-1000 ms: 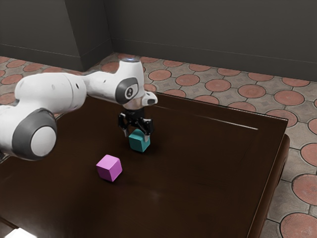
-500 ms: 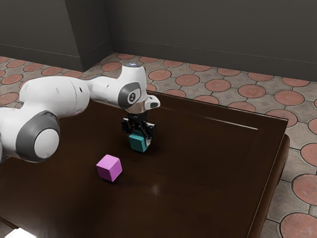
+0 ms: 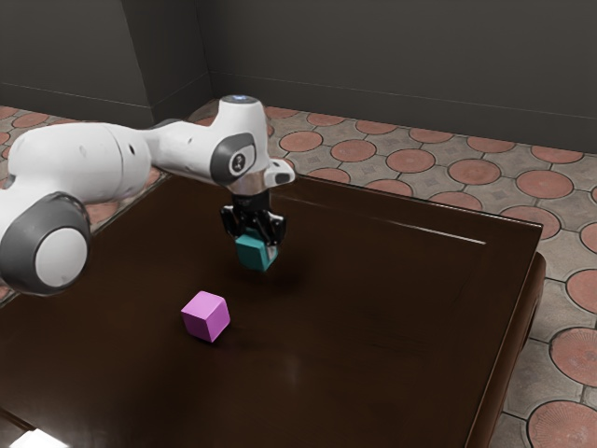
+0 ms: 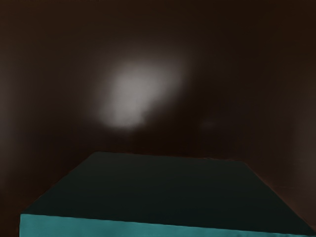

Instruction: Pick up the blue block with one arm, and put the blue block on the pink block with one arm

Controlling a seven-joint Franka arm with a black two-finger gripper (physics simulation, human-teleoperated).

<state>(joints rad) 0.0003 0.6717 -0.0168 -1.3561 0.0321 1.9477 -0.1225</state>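
My black gripper [image 3: 254,245] is shut on the blue block [image 3: 254,254], a teal cube that hangs a little above the dark brown table [image 3: 392,308]. In the wrist view the same blue block [image 4: 163,197] sits large just under my hand, with the table's surface behind it. The pink block [image 3: 205,316] rests on the table, nearer the front edge and toward the exterior view's left of the held cube, apart from it.
The table's raised rim [image 3: 438,229] runs along the far side and its right edge [image 3: 504,373] drops to a floor of round red tiles [image 3: 560,280]. A white object's corner [image 3: 28,439] shows at the lower left.
My gripper closed on the blue block and lifted it off the table. The arm's elbow swung upward and to the left. The pink block stayed put.
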